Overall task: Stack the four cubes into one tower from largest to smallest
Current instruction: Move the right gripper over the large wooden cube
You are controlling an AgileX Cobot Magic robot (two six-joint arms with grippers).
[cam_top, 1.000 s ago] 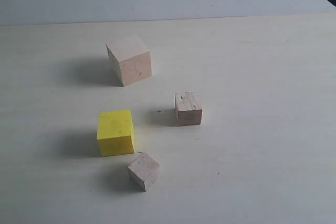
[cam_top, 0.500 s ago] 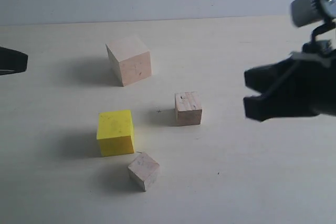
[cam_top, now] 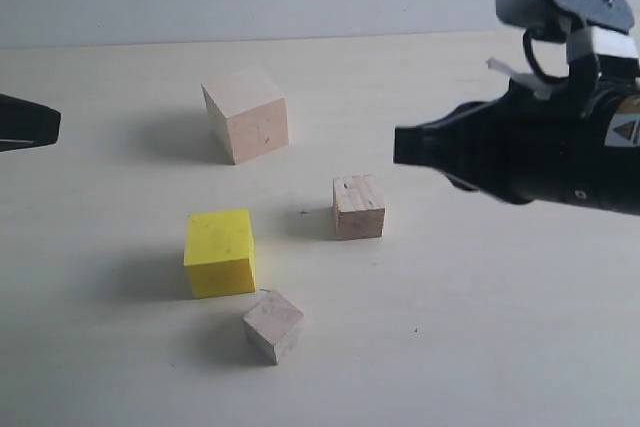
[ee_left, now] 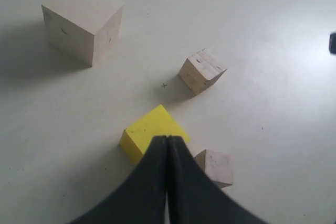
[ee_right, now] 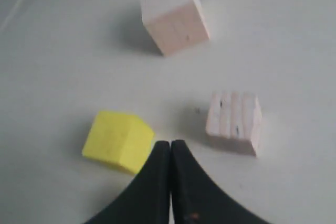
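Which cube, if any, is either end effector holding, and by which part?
Nothing. The left end effector and right end effector are shut empty; large cube, yellow cube, small cube and smallest cube lie untouched.

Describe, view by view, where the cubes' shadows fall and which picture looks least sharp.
Exterior view: shadows fall left of each cube, as beside the yellow cube. Left wrist view: bright glare pales the table. Right wrist view: softest, the largest cube blurred.
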